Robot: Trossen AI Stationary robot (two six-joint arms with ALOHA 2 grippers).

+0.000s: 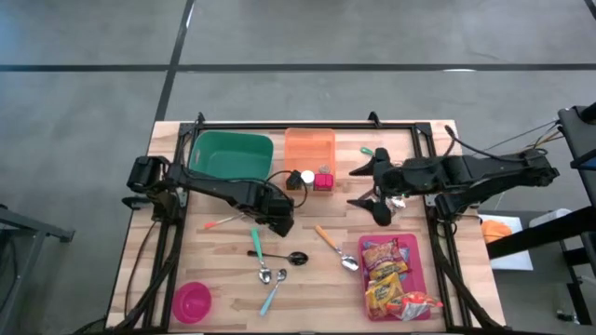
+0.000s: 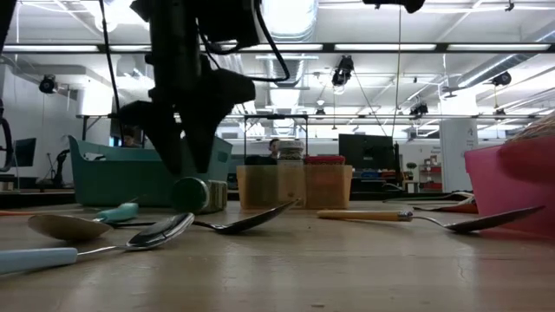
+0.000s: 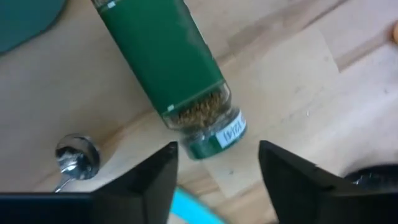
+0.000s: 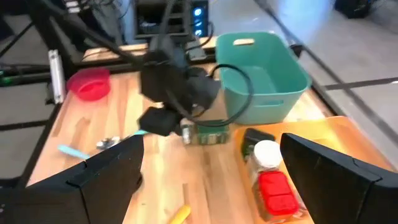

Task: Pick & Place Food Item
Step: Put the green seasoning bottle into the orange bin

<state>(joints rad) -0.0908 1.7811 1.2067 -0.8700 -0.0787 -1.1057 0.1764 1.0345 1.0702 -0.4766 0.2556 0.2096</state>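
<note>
Here you see the task's thing, a green spice jar (image 3: 177,74), lying on its side on the wooden worktop (image 1: 233,288), near the middle, between the green bin (image 1: 229,154) and the spoons. Its body is covered by a dark green label. Near the end a clear band shows brownish dried seasoning inside, and the end itself is green with a small white sticker bearing printed characters.

The left pincer (image 3: 214,177) is just over the jar. Its two dark fingers stand apart, one on each side of the jar's end, and in the left wrist view they do not touch it, so the jar is not held. The right pincer (image 1: 377,191) hovers above the worktop to the right of the orange container (image 1: 309,147), and its fingers are spread wide, with nothing between them.

Now the count. On the worktop you have one green bin, one orange container with small jars at its front edge, one pink bowl (image 1: 193,301) at the near left corner, and one pink tray (image 1: 396,276) with snack packets at the near right. I count about five spoons (image 1: 266,265) in front of the left arm, some with blue handles and one with an orange handle.
</note>
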